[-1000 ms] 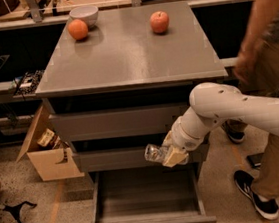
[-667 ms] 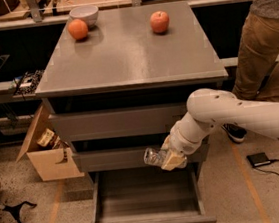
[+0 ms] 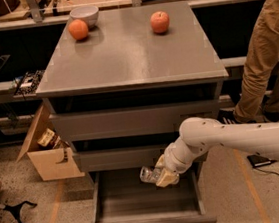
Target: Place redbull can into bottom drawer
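Note:
The bottom drawer (image 3: 140, 204) of the grey cabinet is pulled open, a shallow wide tray with nothing seen inside. My gripper (image 3: 162, 175) hangs over the drawer's back right part, just below the middle drawer's front. It is shut on the redbull can (image 3: 147, 174), a small silver can that lies sideways and sticks out to the left of the fingers. The can is held above the drawer floor, not touching it. My white arm (image 3: 233, 140) reaches in from the right.
An orange fruit (image 3: 78, 29), a red apple (image 3: 160, 22) and a white bowl (image 3: 84, 15) sit on the cabinet top (image 3: 128, 59). A person's legs (image 3: 266, 53) stand at the right. A cardboard box (image 3: 48, 149) stands at the left of the cabinet.
My gripper with the can has moved slightly left and down over the open drawer. The person at the right has stepped back and away.

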### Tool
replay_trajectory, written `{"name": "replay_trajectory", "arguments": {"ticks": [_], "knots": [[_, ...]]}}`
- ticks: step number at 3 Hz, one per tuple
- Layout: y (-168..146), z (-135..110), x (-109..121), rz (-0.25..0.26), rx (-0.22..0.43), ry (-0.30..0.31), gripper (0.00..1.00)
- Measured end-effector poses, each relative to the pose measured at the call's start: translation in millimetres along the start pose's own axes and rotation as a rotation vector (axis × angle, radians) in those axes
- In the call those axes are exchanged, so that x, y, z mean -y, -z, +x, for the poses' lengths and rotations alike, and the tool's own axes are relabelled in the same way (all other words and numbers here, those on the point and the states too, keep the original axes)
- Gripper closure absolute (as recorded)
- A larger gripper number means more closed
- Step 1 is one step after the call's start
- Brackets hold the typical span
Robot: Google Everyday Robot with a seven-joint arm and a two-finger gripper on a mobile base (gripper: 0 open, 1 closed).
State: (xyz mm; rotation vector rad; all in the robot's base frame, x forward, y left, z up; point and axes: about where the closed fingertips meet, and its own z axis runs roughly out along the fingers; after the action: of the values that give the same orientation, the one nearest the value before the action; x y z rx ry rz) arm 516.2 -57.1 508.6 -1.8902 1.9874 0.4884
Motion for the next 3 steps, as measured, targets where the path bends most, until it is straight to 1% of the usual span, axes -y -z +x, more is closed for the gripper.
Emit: {"name": "replay_trajectory", "arguments": {"ticks": [1, 2, 3], "knots": [[-49.9, 17.6, -2.5, -0.002, 0.027, -0.004, 1.00], [-105.3, 35.3, -9.5, -0.020, 0.036, -0.025, 1.00], [-163.9, 56.0, -17.8, -0.039, 0.045, -0.099, 1.00]]}}
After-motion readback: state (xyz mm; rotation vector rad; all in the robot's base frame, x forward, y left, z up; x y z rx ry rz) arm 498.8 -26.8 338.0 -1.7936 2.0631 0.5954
